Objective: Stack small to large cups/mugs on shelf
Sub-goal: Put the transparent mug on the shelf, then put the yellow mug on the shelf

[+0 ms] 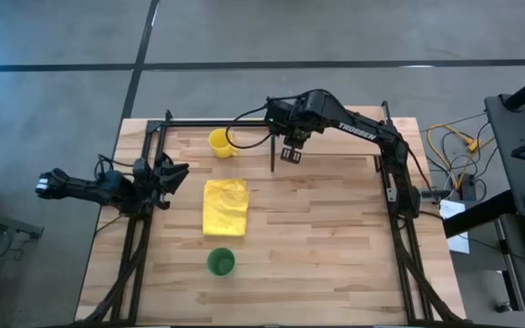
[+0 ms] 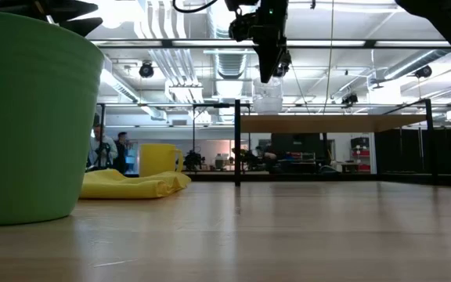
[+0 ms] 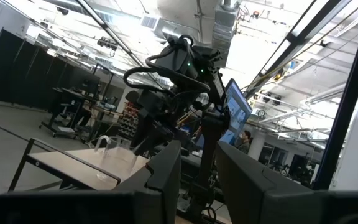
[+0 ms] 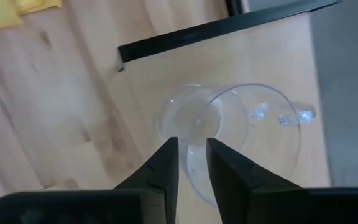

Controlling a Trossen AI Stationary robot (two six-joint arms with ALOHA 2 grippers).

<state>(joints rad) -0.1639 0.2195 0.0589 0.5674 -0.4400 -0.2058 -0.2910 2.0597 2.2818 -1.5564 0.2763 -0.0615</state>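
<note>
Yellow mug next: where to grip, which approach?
Judging by the high view, the yellow mug stands upright on the table, mouth open, handle to the right. Come straight down and pinch the rim on the side away from the handle, one finger inside.

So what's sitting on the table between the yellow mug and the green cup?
In the high view, a crumpled yellow cloth lies between the yellow mug and the green cup, apart from both; the remaining stretch is bare wood.

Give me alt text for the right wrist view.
The right gripper pinches the rim of a clear glass cup standing on the light-wood shelf, the slatted tabletop below it and a yellow cloth at the edge.
</note>
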